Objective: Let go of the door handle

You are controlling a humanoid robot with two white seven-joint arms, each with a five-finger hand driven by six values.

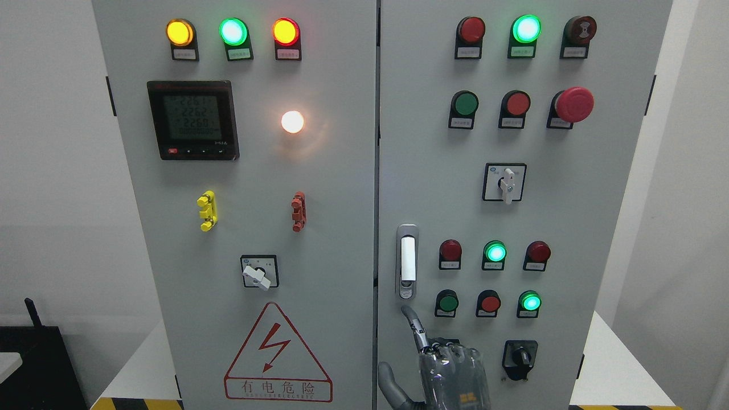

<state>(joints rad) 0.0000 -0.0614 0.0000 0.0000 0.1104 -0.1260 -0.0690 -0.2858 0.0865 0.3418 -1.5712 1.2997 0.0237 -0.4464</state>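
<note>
The door handle is a slim silver and white lever, lying flush in its recess on the left edge of the cabinet's right door. My right hand comes up from the bottom edge just below it. Its index finger points up, with the tip a short way under the handle's lower end and not touching it. The thumb sticks out to the left and the other fingers are folded at the knuckles. The hand holds nothing. My left arm does not show.
Both grey cabinet doors are closed and carry lamps, push buttons, a red mushroom stop button, rotary switches and a meter display. A black rotary switch sits just right of my hand. A black object stands at lower left.
</note>
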